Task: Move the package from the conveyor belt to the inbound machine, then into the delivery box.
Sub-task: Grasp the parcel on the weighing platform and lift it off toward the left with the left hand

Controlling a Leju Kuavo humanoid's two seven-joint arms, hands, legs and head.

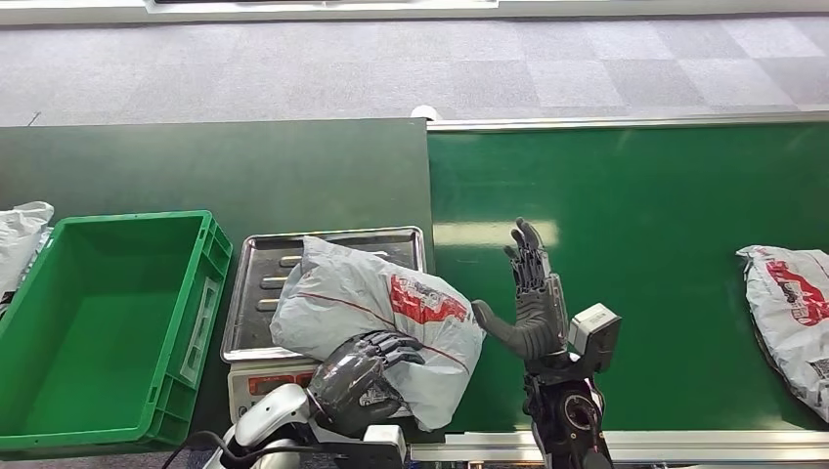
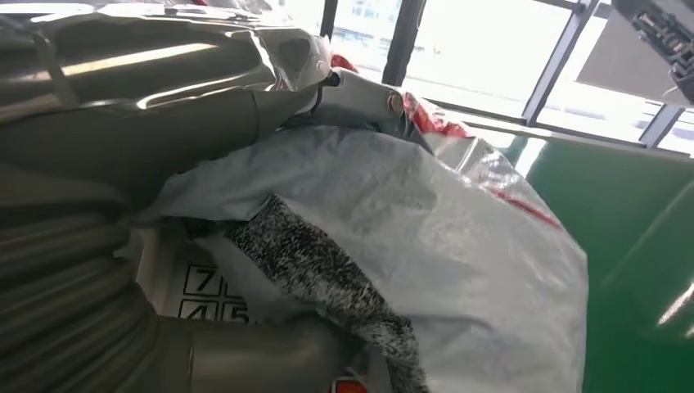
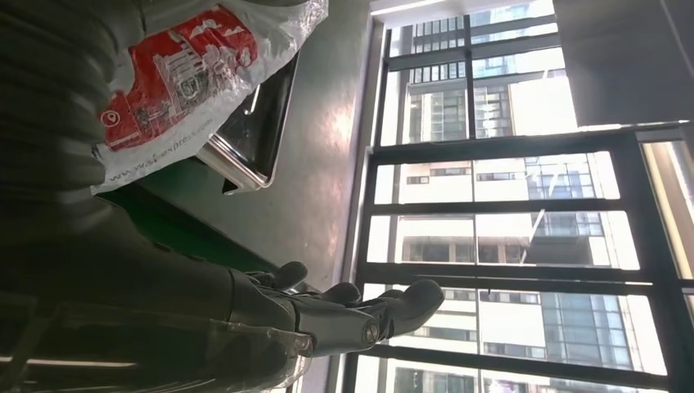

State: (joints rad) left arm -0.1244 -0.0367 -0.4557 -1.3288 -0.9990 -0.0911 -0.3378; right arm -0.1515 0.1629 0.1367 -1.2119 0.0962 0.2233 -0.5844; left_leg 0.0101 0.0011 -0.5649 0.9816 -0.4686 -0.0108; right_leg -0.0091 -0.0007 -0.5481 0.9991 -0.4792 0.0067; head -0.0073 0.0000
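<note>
Two hands in head view. Left hand curled over near edge of grey package, gripping it; package lies on metal tray of inbound machine, overhanging toward right hand. Left wrist view adds keypad digits under package. Right hand spread, upright, holding nothing, just beside package above conveyor belt. Beyond left hand: green delivery box. Far right of right hand: second package.
</note>
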